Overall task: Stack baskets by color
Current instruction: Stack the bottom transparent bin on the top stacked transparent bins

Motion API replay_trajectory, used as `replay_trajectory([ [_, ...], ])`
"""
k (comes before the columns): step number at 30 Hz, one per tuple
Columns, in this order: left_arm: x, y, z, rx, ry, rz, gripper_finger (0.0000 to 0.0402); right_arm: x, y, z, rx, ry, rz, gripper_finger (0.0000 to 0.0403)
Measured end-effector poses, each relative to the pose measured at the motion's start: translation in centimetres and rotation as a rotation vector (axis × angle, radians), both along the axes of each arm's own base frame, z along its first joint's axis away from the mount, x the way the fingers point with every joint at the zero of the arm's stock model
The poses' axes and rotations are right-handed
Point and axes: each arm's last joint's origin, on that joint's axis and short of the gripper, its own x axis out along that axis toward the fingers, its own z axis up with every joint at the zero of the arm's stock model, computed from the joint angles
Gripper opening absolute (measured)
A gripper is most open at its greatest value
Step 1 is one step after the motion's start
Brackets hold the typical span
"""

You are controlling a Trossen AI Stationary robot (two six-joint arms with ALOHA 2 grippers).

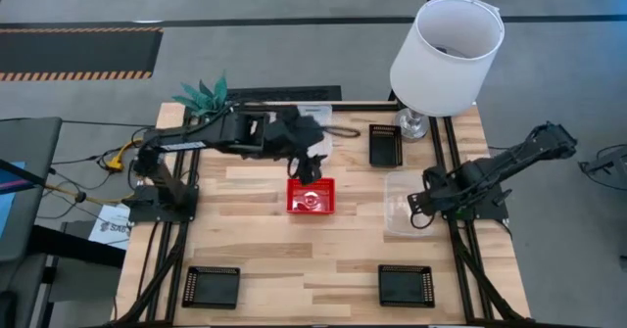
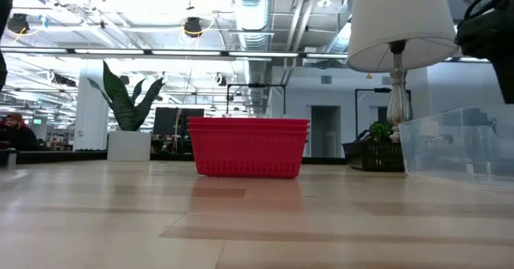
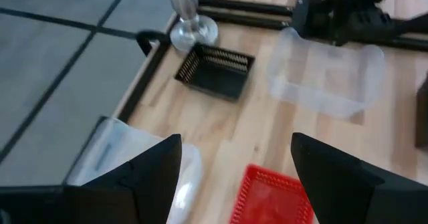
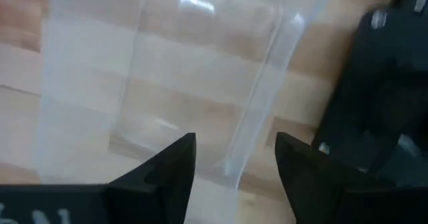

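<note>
A stack of red baskets (image 1: 311,196) (image 2: 249,147) stands on the table's middle. My left gripper (image 1: 312,166) (image 3: 234,144) hangs open just beyond the stack's far side, above the table, with nothing between its fingers. A clear basket (image 1: 404,203) (image 4: 194,70) sits at the right. My right gripper (image 1: 419,213) (image 4: 234,144) points down over it, open, with one basket wall (image 4: 251,127) below the gap between its fingers. Another clear basket (image 3: 127,157) lies under my left arm at the far side. Three black baskets (image 1: 385,145), (image 1: 211,286), (image 1: 407,285) rest singly on the table.
A white lamp (image 1: 446,54) stands at the far right corner, its base (image 3: 192,30) next to the far black basket. A green plant (image 1: 206,95) sits at the far left. Bare wood lies between the two near black baskets.
</note>
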Motion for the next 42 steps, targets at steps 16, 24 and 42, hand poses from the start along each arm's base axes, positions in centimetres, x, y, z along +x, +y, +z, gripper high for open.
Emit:
replay_trajectory([
  [16,-5.0,-0.5,-5.2,-0.157,-0.375,-0.086,0.0256,1.9,3.2,-3.7,-0.072,0.215,-0.141,0.0219],
  [24,-5.0,-0.5,-5.0,-0.138,-0.386,-0.101,0.0236,2.9,3.3,-5.1,-0.110,0.275,-0.161,0.0219],
  [42,-5.0,-0.7,-5.2,-0.162,-0.367,-0.118,0.0230,4.0,2.3,-7.0,-0.197,0.190,-0.180,0.0035],
])
